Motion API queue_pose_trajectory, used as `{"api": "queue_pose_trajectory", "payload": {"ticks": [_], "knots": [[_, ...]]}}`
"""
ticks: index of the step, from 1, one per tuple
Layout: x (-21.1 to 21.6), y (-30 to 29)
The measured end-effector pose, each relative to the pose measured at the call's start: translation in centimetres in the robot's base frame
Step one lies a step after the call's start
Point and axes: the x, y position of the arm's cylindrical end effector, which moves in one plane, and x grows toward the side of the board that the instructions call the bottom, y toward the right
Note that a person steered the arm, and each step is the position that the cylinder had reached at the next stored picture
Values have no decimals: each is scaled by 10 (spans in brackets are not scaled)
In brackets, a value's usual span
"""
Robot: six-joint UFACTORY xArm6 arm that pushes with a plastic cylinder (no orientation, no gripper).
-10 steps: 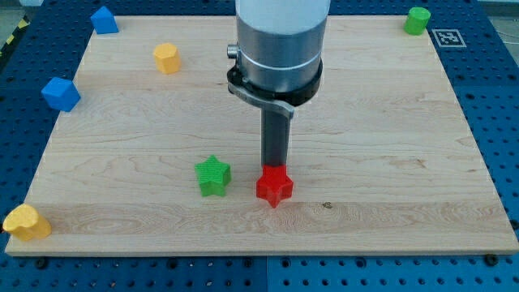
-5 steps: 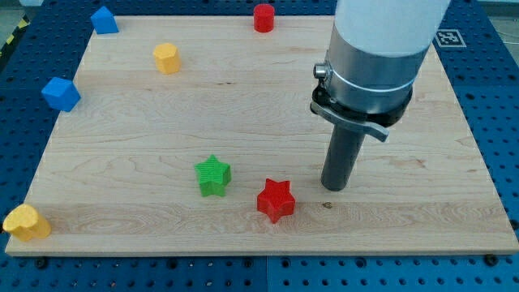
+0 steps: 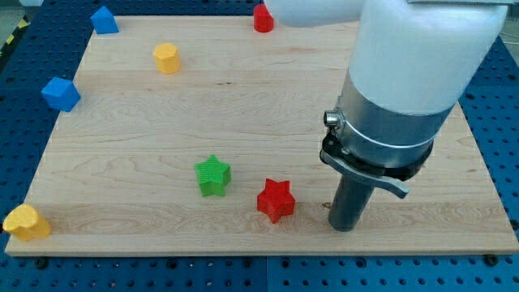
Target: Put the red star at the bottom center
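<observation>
Ridged red star [image 3: 275, 199] on grained wood; my tip [image 3: 345, 229] right, apart.

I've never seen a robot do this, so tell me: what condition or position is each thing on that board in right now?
Red star: flat, bottom centre, untouched.
My tip: down, right of red star, apart.
Green star: flat, left of red star.
Yellow block: bottom-left corner.
Blue blocks: left edge, top-left corner.

Board [image 3: 162, 122]: pale wood, visible grain, smooth matt finish. Red star [image 3: 275, 199] and green star [image 3: 212, 175]: plastic, finely ridged, matt. Rod ending in my tip [image 3: 344, 229]: dark, smooth, faintly sheened. Collar [image 3: 381, 142] above it: brushed grey metal. Surrounding base [image 3: 495, 97]: blue, perforated, semi-gloss.
</observation>
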Motion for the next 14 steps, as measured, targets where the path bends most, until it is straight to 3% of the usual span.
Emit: {"api": "queue_pose_trajectory", "payload": {"ticks": [3,5,14], "knots": [[-44,-46],[-74,-47],[-62,-72]]}}
